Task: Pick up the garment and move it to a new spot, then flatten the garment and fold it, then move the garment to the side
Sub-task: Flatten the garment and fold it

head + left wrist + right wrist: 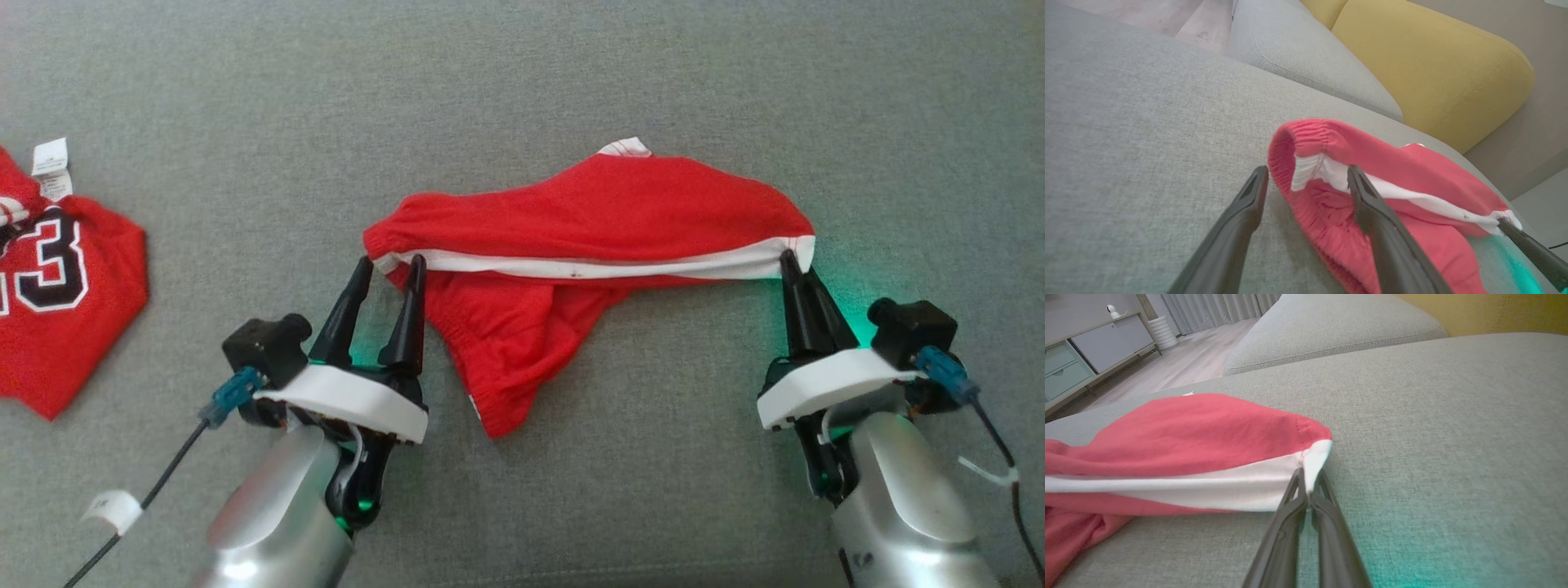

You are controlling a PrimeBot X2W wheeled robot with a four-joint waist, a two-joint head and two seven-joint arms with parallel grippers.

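Seemingly shorts (596, 212), corner in right jaws

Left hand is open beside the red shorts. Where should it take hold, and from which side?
Probably the white stripe's left end on the red shorts, from the near side: it is raised off the cushion, sits between the open fingers of the left hand, and the right hand pinches the opposite end.
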